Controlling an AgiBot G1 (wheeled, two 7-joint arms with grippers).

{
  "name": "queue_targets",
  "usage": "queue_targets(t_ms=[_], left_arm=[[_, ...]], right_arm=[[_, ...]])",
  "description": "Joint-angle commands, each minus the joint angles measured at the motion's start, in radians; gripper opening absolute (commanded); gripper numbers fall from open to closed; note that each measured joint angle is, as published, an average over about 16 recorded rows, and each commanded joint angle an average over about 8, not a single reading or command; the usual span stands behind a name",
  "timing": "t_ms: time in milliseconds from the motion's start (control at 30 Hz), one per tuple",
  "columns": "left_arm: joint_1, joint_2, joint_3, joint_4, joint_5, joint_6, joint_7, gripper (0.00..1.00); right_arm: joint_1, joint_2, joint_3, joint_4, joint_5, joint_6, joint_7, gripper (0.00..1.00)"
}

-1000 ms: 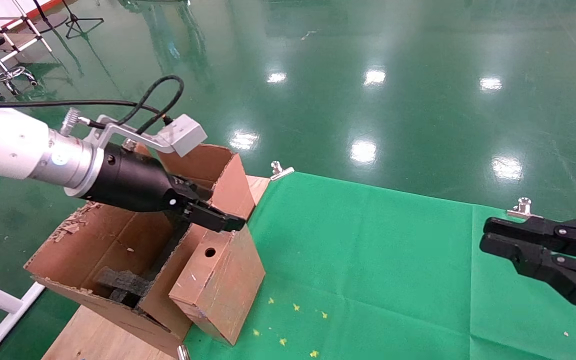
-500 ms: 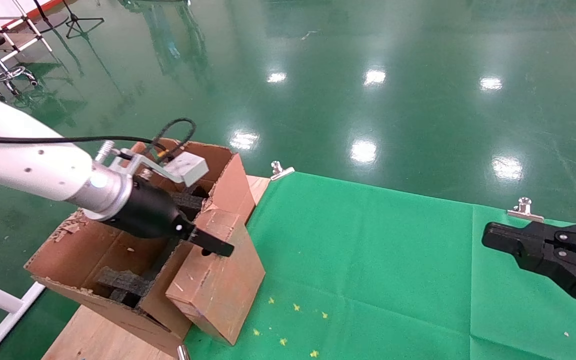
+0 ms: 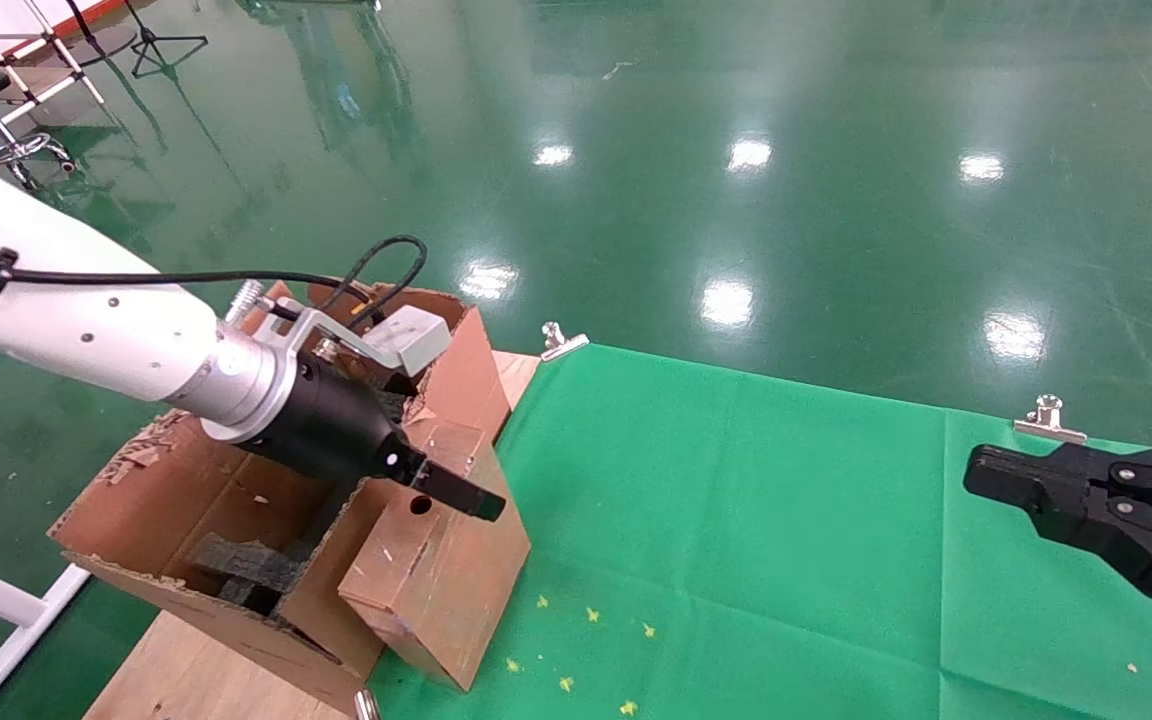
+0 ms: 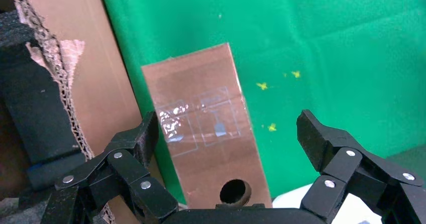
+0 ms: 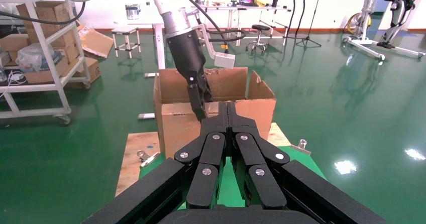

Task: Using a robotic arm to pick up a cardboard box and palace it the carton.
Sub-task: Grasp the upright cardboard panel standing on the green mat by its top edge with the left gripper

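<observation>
In the lower left of the head view, the cardboard box stands on its narrow edge on the green cloth, just beside the outer wall of the carton; it is not yet inside. Its top edge, with the small round hole, faces up, which offers two flat faces for a pinch from above.

The robotic arm reaches in from the left edge, and the left gripper hangs just over that top edge. In the left wrist view its jaws are spread wide, one finger beside the carton wall and the other out over the cloth, so they straddle the box without gripping it. This looks like alignment for a grasp.

The right gripper sits parked at the right edge of the head view, over the cloth, jaws pressed together on nothing.
</observation>
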Motion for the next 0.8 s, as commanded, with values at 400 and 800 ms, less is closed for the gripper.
queue_targets(t_ms=[400, 800], left_arm=[[-0.024, 0.015, 0.053, 0.0, 0.007, 0.019, 0.019, 1.0], [-0.021, 0.014, 0.047, 0.001, 0.007, 0.019, 0.019, 0.0]], right_arm=[[0.0, 0.0, 0.0, 0.0, 0.0, 0.0, 0.0, 0.24], [0.0, 0.0, 0.0, 0.0, 0.0, 0.0, 0.0, 1.0]])
